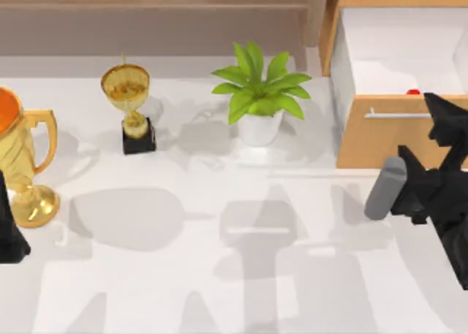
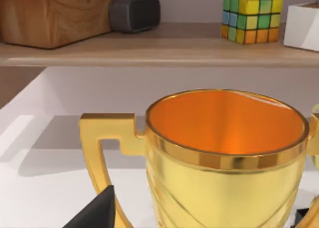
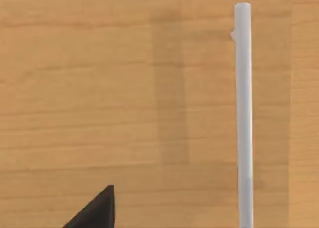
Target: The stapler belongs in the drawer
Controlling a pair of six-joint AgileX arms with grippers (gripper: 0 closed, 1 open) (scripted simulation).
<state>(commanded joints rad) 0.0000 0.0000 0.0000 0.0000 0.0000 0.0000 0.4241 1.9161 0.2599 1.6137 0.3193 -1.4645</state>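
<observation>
While my right gripper hangs at the right side of the table, right over the top edge of the drawer front, I cannot tell whether its fingers are parted or closed, since from above they read as one dark shape. Its black tip lies across the right end of the silver bar handle. Just beside that tip, a small glossy red piece of the stapler peeks over the front panel's top edge, against the white interior of the pulled-out drawer; whether my fingers touch it I cannot tell. In the right wrist view the tan wood front sits close, with the silver handle running across it and one dark fingertip at the frame's edge.

Outward from the drawer, a potted plant in a white pot stands on the white table near the drawer's left side. Farther left is a small gold trophy on a black base, and at the table's left edge a large gold trophy with an orange inside.

My left arm is parked at the left edge, in front of that large trophy. Its wrist view looks over the cup to a wooden shelf holding a wooden box, a dark grey speaker and a coloured puzzle cube.
</observation>
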